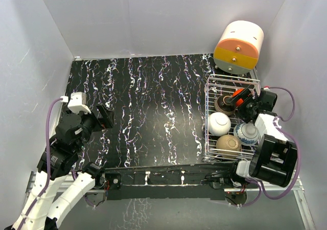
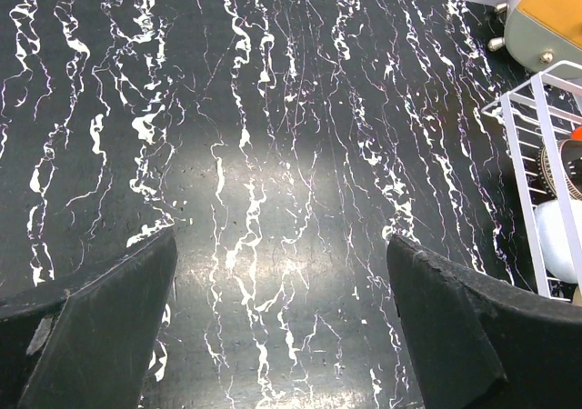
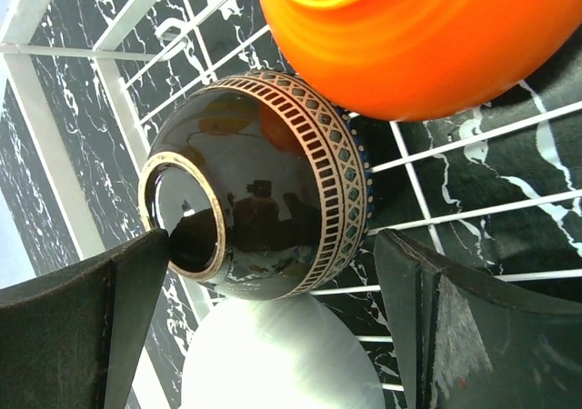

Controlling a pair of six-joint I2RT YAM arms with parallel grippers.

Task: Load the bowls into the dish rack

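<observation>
I've two claws, and both stand open. My left claw (image 2: 282, 323) hangs over the black marbled table (image 2: 273, 154) on the left side, its two fingers spread wide with nothing between them, well apart from everything else.

My right claw (image 3: 273, 332) is down in the far part of the dish rack (image 1: 232, 78). There's one rack, at the right edge of the table, and one orange-and-cream box (image 1: 238, 47) stands just beyond its far end. My right fingers are apart on either side of the dark brown bowl (image 3: 264, 200). That bowl is tipped so its foot ring and patterned band face my wrist camera. The right finger is clear of it. The left finger is close by the foot ring, but I cannot tell whether it touches. I'm not clamped on anything.

I count five bowls, all five inside the rack:
- The dark brown one is at the far left.
- The orange bowl (image 1: 236, 92) is just beside it, to the right and a little farther, partly hidden under my right arm in the top view.
- The white bowl (image 1: 219, 123) is in the middle on the left.
- The blue-and-white bowl (image 1: 248, 133) is in the middle on the right.
- The tan bowl (image 1: 228, 144) is nearest, at the near end, just beside the white one.
</observation>
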